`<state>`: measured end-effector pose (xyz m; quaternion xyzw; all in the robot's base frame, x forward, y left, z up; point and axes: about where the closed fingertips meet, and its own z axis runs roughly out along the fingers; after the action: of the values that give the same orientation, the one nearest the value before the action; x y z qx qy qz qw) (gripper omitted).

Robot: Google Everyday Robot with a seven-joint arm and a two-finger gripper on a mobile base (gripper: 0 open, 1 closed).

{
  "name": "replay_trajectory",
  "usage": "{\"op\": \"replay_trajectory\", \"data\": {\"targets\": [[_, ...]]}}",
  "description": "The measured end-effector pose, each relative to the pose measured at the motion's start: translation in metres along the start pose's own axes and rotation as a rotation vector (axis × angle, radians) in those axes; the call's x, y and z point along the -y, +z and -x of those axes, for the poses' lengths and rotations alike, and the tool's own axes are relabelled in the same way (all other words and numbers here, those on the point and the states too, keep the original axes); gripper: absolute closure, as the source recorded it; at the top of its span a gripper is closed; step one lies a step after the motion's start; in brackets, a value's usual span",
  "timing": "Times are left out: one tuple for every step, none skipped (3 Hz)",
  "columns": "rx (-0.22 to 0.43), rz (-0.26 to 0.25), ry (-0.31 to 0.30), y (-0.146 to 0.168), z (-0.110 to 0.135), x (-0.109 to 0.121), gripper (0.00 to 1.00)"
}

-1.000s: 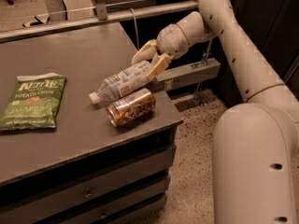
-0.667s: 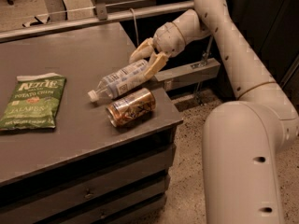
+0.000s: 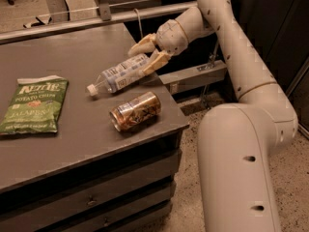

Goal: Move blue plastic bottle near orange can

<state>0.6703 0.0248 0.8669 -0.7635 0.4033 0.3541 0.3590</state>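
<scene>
The blue plastic bottle (image 3: 120, 74) is clear with a white cap and a blue-and-white label. It tilts with its cap down to the left, over the right part of the dark table (image 3: 72, 52). My gripper (image 3: 148, 55) is at the bottle's base end, with its tan fingers (image 3: 155, 62) open on either side of it. The orange can (image 3: 135, 111) lies on its side near the table's front right corner, just in front of the bottle and apart from it.
A green chip bag (image 3: 34, 104) lies flat at the table's left. The table's right edge (image 3: 179, 122) is close to the can. A grey metal ledge (image 3: 198, 72) runs just beyond that edge under my arm. Drawers front the table below.
The bottle and my gripper have shifted a little up and toward the back of the table, away from the can. The can and chip bag have not moved.
</scene>
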Motion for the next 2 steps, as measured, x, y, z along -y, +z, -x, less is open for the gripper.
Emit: {"op": "replay_trajectory", "data": {"targets": [[-0.003,-0.006,-0.014,0.0001,0.0001,0.0053,0.0],[-0.001,-0.005,-0.018,0.0002,0.0,0.0066,0.0]]}}
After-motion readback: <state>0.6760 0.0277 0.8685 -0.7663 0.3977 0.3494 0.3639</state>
